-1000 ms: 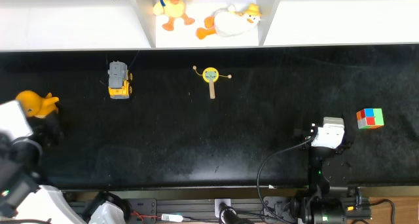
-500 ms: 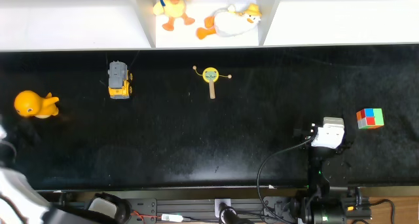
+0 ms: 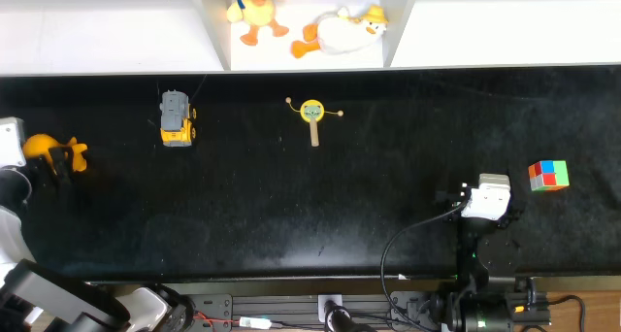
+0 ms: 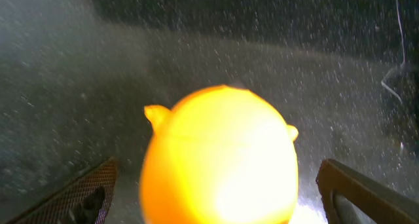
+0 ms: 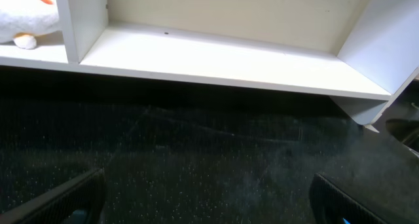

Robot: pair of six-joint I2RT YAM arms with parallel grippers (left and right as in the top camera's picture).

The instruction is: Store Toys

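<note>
**Item 1, orange toy** [image 4: 219, 160]: a round, glossy figure at the far left of the black table [image 3: 291, 206], well apart from the shelf. It sits on the table surface, not lifted. It lies between the fingers of the left gripper [image 4: 216, 168], probably lined up that way for a grasp across its widest part.

**Item 2, left gripper:** fingers spread wide, one on each side of the orange toy. The left wrist view shows a gap on both sides, so nothing is clamped.

**Item 3, loose toys:**
- A yellow-and-grey truck [image 3: 176, 117]
- A rattle drum [image 3: 311, 114]
- A coloured cube [image 3: 548, 175] at the far right

All three are on the table and appear yet to be stored.

**Item 4, white shelf** [image 3: 116, 41]: the middle compartment holds a yellow plush duck [image 3: 256, 10] and a white plush duck [image 3: 340, 29]. It is judged to be the storage place.

**Item 5, right gripper** [image 5: 208, 178]: well above bare table near its base and facing the shelf. Its fingers are wide apart and hold nothing.
</note>
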